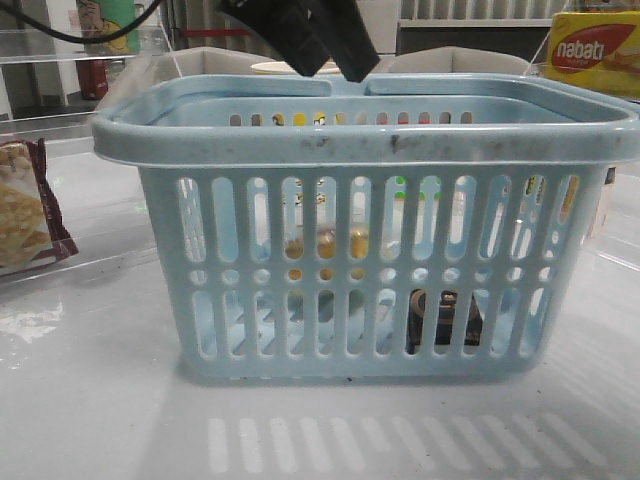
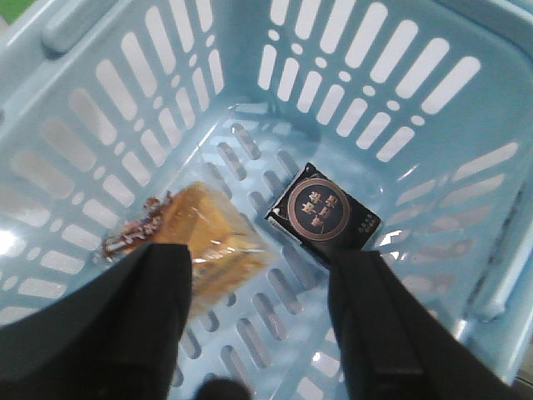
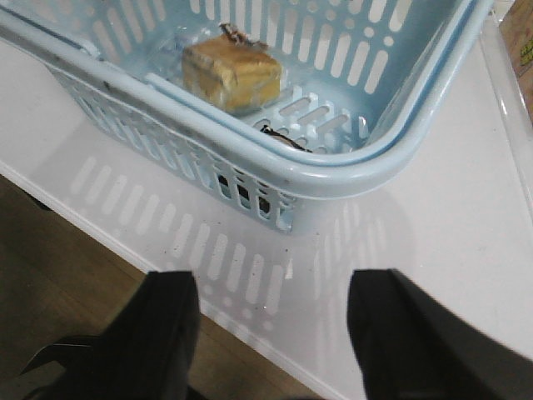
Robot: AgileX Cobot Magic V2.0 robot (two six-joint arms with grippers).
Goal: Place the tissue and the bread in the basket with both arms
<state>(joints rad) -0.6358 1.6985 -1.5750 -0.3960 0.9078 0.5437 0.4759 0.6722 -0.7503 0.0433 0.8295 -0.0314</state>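
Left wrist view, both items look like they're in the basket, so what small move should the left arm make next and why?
Probably lift the left claw straight up out of the basket. It is open and empty, while the tissue already lies on the basket floor and the bread, just let go, is still falling inside the basket. The right claw is open outside the basket, over the table.

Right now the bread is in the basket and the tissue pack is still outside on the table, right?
Not quite. The bread is in the basket, but so is the tissue pack: it lies on the basket floor, as the left wrist view shows.
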